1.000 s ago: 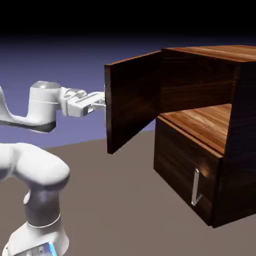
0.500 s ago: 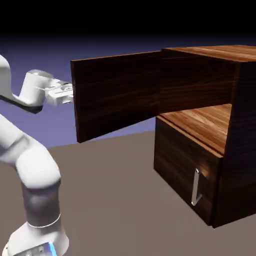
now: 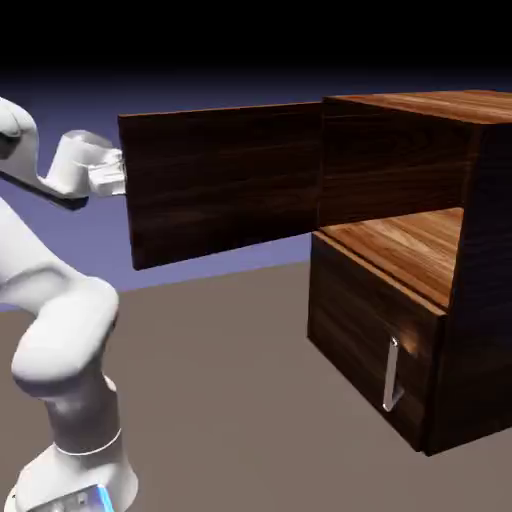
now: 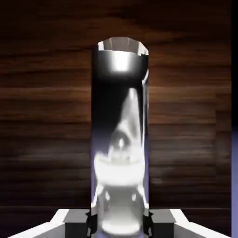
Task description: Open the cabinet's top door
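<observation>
"End effector (image 4: 119, 223)?"
"Pinching the silver bar handle (image 4: 120, 139), behind the top door (image 3: 225, 185), which swings wide from the cabinet (image 3: 390, 265)."
"Arm (image 3: 65, 330)?"
"Bent, its hand level, pointing toward the exterior view's right."

Top door (image 3: 225, 185): dark-brown wood grain; handle (image 4: 119, 130): silver.

The cabinet (image 3: 390, 310) stands directly on a flat grey-brown table (image 3: 260, 390).
</observation>
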Motion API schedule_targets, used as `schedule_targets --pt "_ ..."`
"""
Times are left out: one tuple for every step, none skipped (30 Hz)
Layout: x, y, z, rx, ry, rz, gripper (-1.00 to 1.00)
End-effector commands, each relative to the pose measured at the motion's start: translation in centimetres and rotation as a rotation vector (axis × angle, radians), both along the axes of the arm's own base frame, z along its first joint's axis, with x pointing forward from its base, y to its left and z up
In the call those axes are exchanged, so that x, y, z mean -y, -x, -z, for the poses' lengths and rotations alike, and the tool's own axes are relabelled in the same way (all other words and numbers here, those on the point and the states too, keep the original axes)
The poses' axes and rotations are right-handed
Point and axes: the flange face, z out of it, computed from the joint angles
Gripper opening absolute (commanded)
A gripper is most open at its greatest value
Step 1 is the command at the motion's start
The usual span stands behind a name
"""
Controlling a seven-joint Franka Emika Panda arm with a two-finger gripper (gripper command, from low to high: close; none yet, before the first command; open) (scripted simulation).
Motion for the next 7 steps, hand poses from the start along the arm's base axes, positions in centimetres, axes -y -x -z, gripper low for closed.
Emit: schedule_targets --pt "-0.6 -0.1 0.0 0.000 0.000 0.015 -1.00" --pt "-1.2 -0.3 0.0 0.000 0.000 0.030 -1.00" --pt "-1.9 -0.4 0.0 0.000 0.001 0.046 -1.00" --pt "-2.5 -0.6 0.0 0.000 0.001 0.062 -1.00" --pt "-3.2 -0.8 0.0 0.000 0.000 0.079 -1.00" --pt "-3.9 -1.0 0.0 0.000 0.000 0.096 -1.00" --pt "-4.2 -1.1 0.0 0.000 0.001 0.102 -1.00"
